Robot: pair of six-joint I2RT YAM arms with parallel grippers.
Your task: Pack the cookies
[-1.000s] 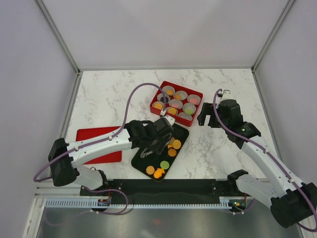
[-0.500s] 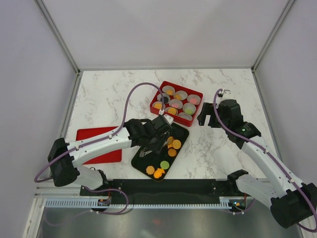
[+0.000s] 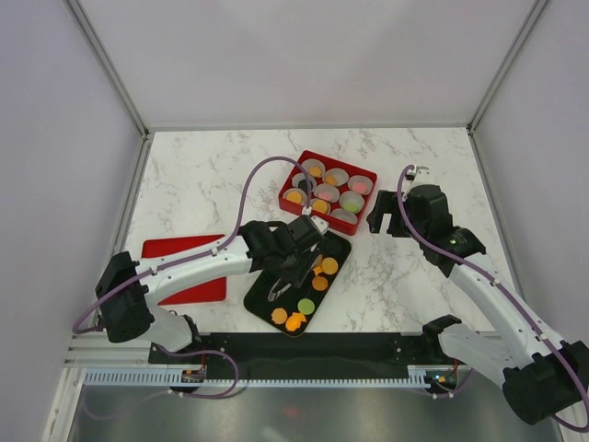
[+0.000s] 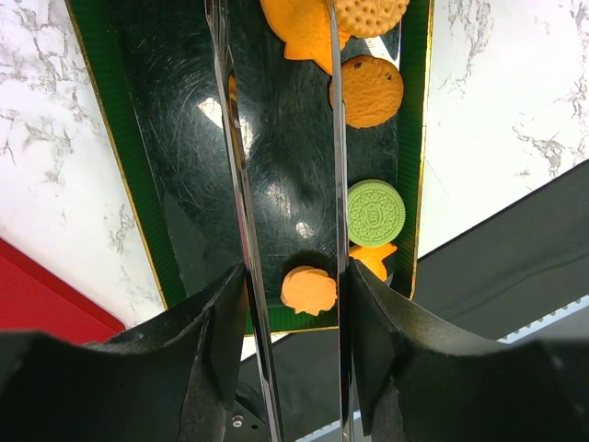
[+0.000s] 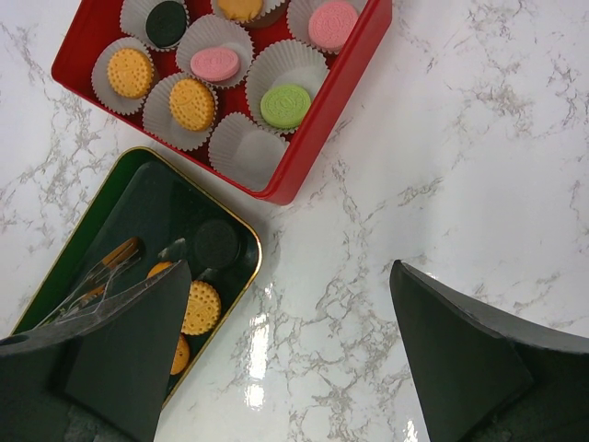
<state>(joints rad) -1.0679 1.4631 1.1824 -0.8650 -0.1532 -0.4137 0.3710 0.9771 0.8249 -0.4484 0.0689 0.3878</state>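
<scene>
The cookies lie in two places. Loose ones sit on the black green-rimmed tray: an orange pile, a green one, an orange scalloped one and a dark one. Others rest in paper cups in the red box, orange, pink, green and dark; one cup is empty. My left gripper hangs over the tray's middle, shut on metal tongs whose tips leave the top of that view. My right gripper stands open over bare marble, right of the tray.
A flat red lid lies on the table to the left of the tray. The black base bar runs along the near edge just in front of the tray. Walls close the table on three sides.
The left arm has shifted slightly, carrying the tongs a little toward the tray's near end. The right arm has not moved.
</scene>
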